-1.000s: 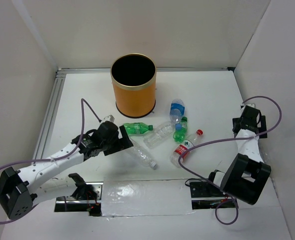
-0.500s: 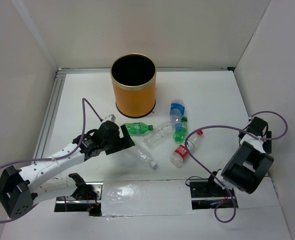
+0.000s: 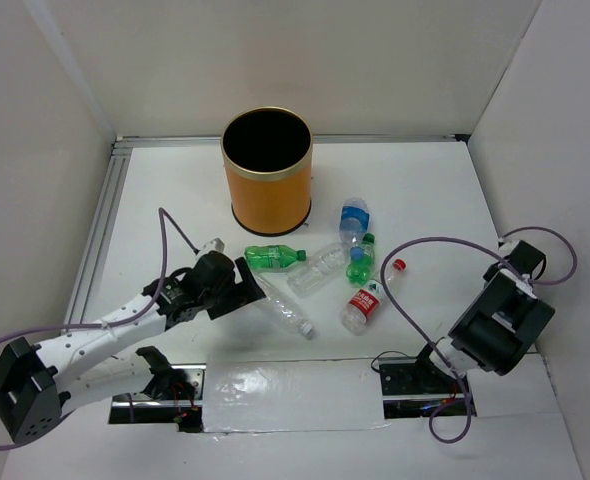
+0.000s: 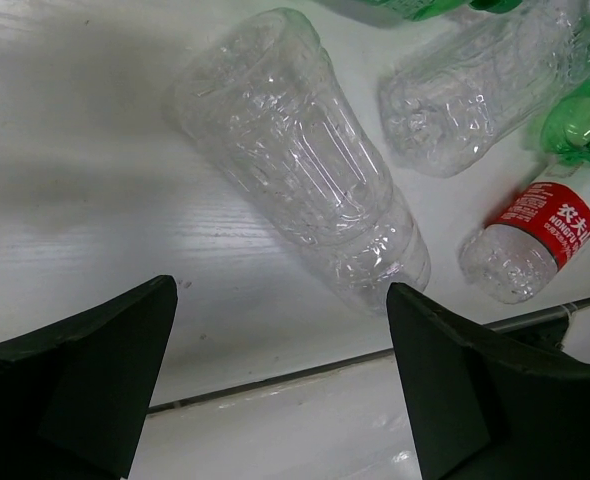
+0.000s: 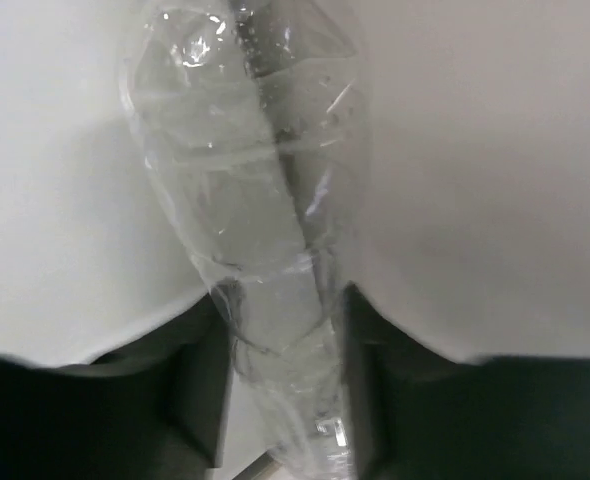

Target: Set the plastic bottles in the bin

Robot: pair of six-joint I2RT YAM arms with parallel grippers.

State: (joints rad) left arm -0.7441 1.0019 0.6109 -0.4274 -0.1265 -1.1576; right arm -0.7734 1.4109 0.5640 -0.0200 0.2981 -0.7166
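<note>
- Plastic bottles: six lie flat in a loose cluster on the table, front-right of the bin. None seen inside it (interior is black, so can't be sure).
- Key relation: near clear bottle lies just ahead of the left gripper, in line w/ the gap but beyond the tips, not betw. them.
- Its long axis runs diagonal in the wrist view, far-left to near-right, so skewed to the line the jaws close along.
- L arm is far nearer. R arm sits at the right wall, well apart from the cluster.
- Left fingers: spread wide, holding and touching nothing.
- Right gripper: fingers press both sides of a crumpled clear bottle, which looks clamped and sticks out past the tips toward white wall (seems a seventh; can't spot it from the top camera).
- Judgement: L needs to go fwd and down over the body, prob. w/ some wrist turn to square up. The red-labelled bottle is near the right tip and might get nudged.
</note>
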